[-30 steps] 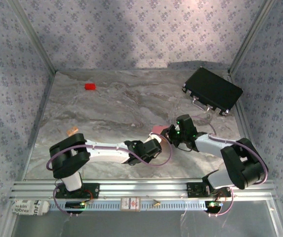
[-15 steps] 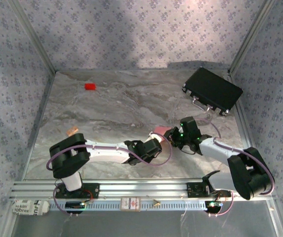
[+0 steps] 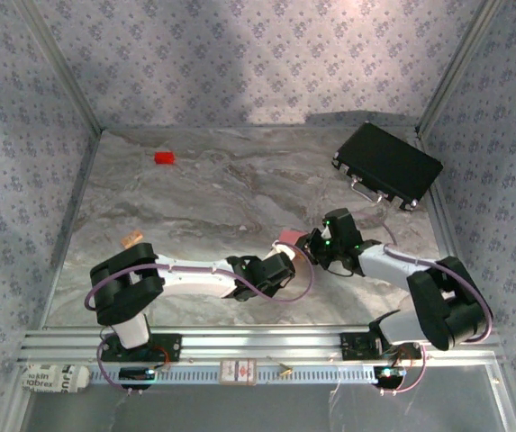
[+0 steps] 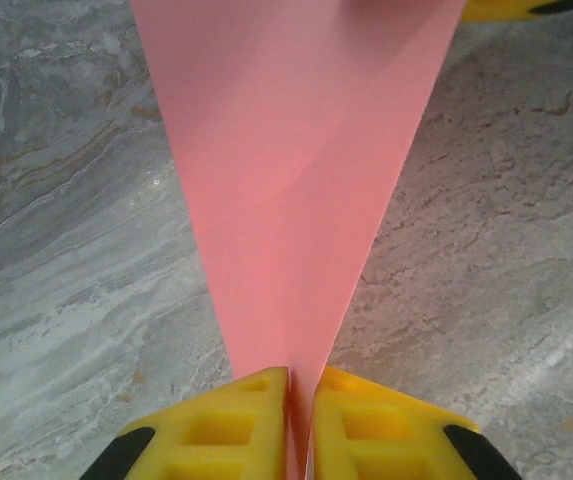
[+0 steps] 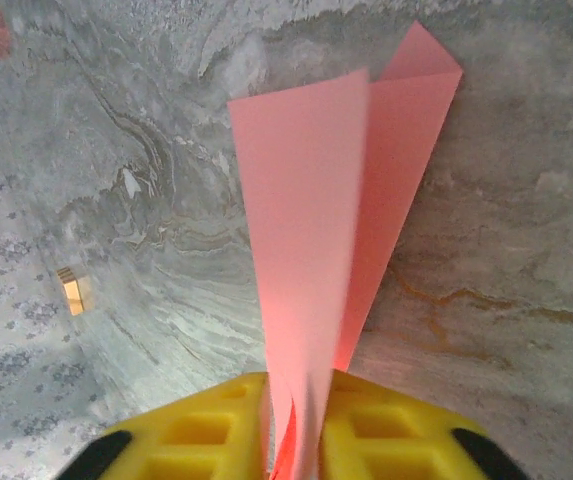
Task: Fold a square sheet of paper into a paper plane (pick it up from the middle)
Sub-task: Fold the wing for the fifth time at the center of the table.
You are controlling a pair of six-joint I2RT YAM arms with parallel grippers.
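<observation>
Plane (image 3: 289, 238): I see it as a salmon-pink folded piece near the middle of the table (image 3: 194, 207), a little toward my right side, pinched between both arms. My left gripper (image 4: 301, 378) is clenched on its narrow end. From that wrist camera the paper widens like a long wedge away from the yellow fingers (image 4: 226, 420), with a soft fold line across it. My right gripper (image 5: 296, 390) is clamped on it too, from the opposite side. There the layers part into separate flaps, one in front and a second angled off behind it. I can't tell whether the paper's lower edge touches the table.

A red block (image 3: 163, 157) lies far back on the left, well apart. A black case (image 3: 386, 165) sits at the far right corner, and a small tan block (image 3: 131, 240) lies by the left edge.
</observation>
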